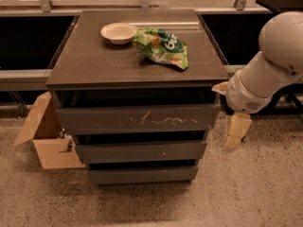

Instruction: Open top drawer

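The top drawer (137,119) is the widest dark grey-brown front of three on the cabinet, with pale squiggly scratches across its middle. A dark gap shows between it and the cabinet top (94,65). Two narrower drawer fronts (141,151) sit below it. My gripper (236,130) hangs down at the end of the white arm (270,70), just right of the cabinet's right side, level with the top drawer and apart from it.
A white bowl (119,32) and a green snack bag (163,46) lie on the cabinet top. An open cardboard box (45,136) stands on the speckled floor at the cabinet's left. Dark low shelving runs behind on both sides.
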Available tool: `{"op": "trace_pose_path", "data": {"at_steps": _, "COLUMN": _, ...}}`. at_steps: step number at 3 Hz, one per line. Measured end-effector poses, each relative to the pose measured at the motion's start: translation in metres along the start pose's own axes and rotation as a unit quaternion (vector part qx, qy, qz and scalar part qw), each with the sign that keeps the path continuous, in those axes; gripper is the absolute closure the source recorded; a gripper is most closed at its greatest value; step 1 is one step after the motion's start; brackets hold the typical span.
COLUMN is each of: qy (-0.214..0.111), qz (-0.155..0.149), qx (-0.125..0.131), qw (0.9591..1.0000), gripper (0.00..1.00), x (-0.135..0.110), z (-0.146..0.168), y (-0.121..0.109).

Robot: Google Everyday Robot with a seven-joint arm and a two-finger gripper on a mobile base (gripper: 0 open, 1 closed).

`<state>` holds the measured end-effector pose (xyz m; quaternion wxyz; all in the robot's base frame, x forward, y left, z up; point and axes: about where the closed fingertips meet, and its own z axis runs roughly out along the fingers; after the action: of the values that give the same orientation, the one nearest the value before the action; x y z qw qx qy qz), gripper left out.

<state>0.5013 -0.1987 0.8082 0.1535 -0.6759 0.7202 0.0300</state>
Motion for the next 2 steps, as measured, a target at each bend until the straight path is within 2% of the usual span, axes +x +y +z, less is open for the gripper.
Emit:
{"op": "trace_pose_path", "data": {"at_steps": 1, "qy": -0.007, "qz": -0.011, "qx": -0.011, "qw": 0.9999, "gripper": 0.0, "x": 0.006, "z": 0.04, "y": -0.012}}
{"op": "trace_pose_path", "data": {"at_steps": 2, "qy": -0.035, "qz": -0.026, "qx": -0.039, "qw": 0.9983, "gripper": 0.0, "x": 0.018, "z": 0.111, "y": -0.05}}
